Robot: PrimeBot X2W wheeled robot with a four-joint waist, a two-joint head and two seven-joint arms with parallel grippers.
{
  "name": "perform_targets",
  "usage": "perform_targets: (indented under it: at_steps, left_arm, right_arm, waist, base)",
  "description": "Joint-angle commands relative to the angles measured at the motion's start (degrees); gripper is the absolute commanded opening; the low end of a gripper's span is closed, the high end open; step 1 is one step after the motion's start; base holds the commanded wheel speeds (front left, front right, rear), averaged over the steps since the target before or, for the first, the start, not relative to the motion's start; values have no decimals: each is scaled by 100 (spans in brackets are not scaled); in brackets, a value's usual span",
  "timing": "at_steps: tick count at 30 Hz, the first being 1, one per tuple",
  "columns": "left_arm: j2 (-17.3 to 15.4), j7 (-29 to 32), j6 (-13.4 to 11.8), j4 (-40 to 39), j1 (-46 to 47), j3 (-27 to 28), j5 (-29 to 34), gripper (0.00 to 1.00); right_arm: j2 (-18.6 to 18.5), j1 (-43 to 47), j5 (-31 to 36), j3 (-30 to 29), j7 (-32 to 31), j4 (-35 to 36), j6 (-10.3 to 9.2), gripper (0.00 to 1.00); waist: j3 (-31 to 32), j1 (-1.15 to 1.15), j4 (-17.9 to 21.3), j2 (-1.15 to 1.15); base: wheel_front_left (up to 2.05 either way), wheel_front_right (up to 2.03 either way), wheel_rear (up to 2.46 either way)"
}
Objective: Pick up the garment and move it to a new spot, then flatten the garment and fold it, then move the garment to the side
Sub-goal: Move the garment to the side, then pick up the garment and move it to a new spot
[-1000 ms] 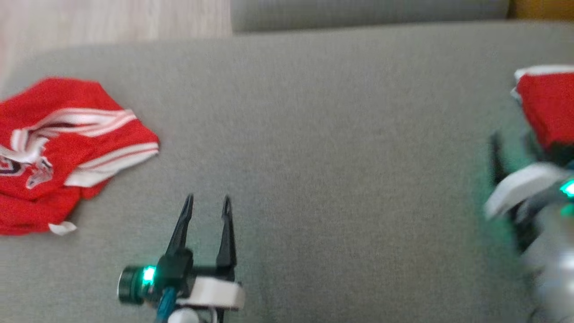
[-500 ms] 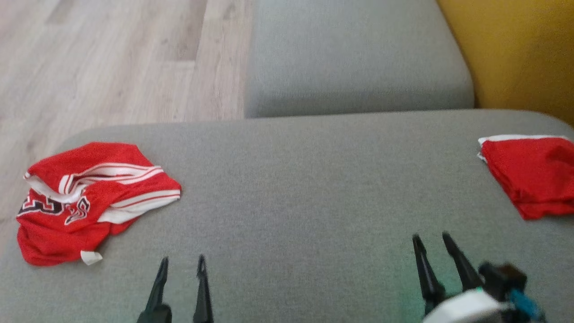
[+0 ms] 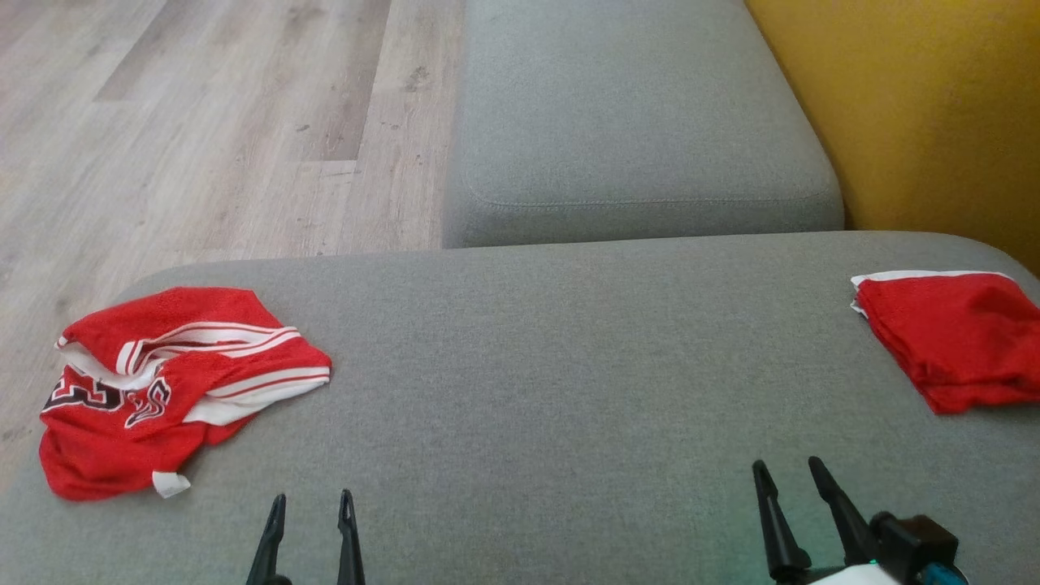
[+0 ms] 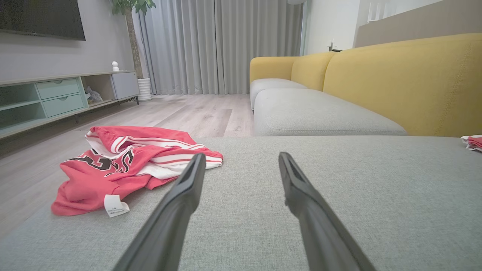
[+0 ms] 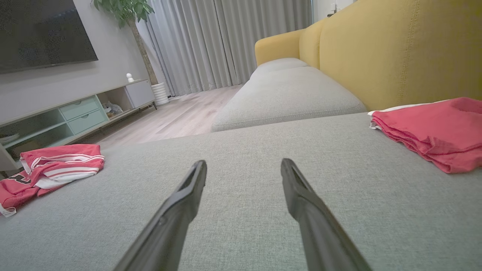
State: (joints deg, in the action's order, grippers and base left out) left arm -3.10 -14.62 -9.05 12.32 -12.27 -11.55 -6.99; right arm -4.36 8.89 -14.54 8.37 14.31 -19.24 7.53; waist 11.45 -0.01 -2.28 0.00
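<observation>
Take the crumpled red shirt, heaped at the left end of the sofa seat close to the edge above the floor, as the likely piece to lift now, judging by the folded red cloth lying at the far right. Reach with the left tool, spread wide and holding nothing, low over the seat near the heap's right side but apart from it. Aim for a thick ridge, such as the white-striped band on top, rather than the thin hem by the white label. Pinch through more than one layer to stop the mesh slipping out. Lift high enough to clear the seat before carrying toward the bare middle, and expect loose parts to trail and drag. Keep the right tool, likewise spread and empty, well apart from the folded cloth so as not to disturb it, yet ready to catch a second corner for the flattening. Avoid nudging the heap off the edge.
</observation>
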Motion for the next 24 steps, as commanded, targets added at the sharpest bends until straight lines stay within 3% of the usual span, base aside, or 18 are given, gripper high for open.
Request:
perform_targets:
  at_steps: [1, 15, 19, 24]
  left_arm:
    - [23, -38, 4, -189, 213, 173, 50, 100]
    - [23, -38, 10, -228, 226, 42, 18, 100]
    - [23, -38, 17, -179, 308, 15, 44, 100]
    - [22, -38, 0, -159, 330, 73, 128, 100]
  right_arm:
    - [-10, -244, 41, 60, 68, 171, -4, 100]
    - [7, -202, 223, -119, 69, 208, -4, 100]
    - [47, -110, 190, -322, 69, 172, -4, 100]
    - [97, -64, 201, -302, 69, 46, -4, 100]
  waist:
    - [1, 1, -7, 0]
    - [-67, 1, -102, 0]
    - [-89, 1, -390, 0]
    - [-99, 1, -1092, 0]
  base:
    - [0, 0, 0]
    - [0, 0, 0]
    - [0, 0, 0]
    - [0, 0, 0]
